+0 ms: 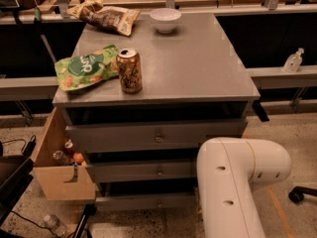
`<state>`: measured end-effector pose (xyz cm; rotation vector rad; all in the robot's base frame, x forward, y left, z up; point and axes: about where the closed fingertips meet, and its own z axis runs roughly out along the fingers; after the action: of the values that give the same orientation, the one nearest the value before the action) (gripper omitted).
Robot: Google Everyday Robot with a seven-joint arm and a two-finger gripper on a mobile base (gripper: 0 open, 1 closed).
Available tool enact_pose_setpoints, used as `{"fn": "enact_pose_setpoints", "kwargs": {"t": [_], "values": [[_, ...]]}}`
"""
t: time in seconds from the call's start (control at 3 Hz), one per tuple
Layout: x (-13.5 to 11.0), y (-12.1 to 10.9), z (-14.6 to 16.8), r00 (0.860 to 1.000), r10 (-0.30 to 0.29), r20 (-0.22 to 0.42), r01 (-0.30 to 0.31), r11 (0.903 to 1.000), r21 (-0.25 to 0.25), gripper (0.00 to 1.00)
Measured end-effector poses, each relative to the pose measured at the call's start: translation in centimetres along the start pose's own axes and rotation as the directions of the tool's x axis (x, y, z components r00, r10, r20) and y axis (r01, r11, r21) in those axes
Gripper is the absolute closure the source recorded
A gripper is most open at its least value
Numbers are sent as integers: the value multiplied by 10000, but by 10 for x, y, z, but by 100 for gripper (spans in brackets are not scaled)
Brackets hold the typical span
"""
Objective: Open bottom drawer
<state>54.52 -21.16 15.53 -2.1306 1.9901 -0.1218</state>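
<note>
One slim grey bottom drawer (133,201), small round knob (159,202); gripper hidden behind white arm (233,182), state unseen.

My hand is out of sight behind my plain white arm (237,182). The bottom drawer (143,201) is flat grey, like the table (198,63). The can (129,71) is mottled brown and gold. The bag (84,72) is green with orange patches, the bowl (165,20) white, and the box (59,180) brown cardboard.

white arm (233,192) filled lower right, gripper hidden behind it; bottom drawer (138,201) showed just left, knob (159,202) visible.
</note>
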Motion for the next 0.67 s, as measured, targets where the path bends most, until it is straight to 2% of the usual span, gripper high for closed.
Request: {"fn": "enact_pose_setpoints", "kwargs": {"t": [0.33, 0.67], "values": [[2, 2, -2, 10000, 95, -22, -95, 9999, -53, 72], [2, 2, -3, 9999, 107, -29, -107, 9999, -52, 100]]}}
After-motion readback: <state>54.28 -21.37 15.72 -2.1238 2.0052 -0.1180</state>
